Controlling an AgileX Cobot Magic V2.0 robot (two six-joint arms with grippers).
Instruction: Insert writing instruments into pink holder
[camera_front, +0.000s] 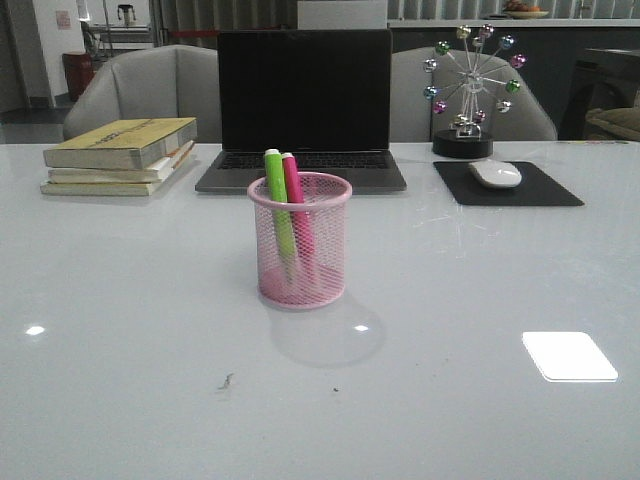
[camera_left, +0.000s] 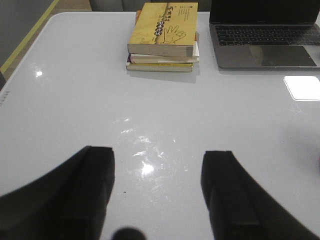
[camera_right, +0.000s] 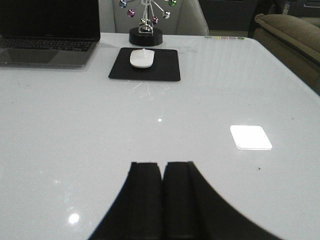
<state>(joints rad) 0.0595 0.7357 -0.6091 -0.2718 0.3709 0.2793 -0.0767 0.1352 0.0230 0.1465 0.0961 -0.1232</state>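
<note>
The pink wire-mesh holder stands upright at the middle of the white table in the front view. A bright green marker and a hot pink marker stand inside it, leaning left, their tops above the rim. Neither arm shows in the front view. My left gripper is open over bare table with nothing between its fingers. My right gripper is shut, fingers pressed together, holding nothing. Only a sliver of the holder shows at the right edge of the left wrist view, and the markers do not appear in either wrist view.
A stack of books lies at the back left, and a dark laptop stands behind the holder. A white mouse rests on a black pad, with a ball ornament behind. Chairs stand beyond the table.
</note>
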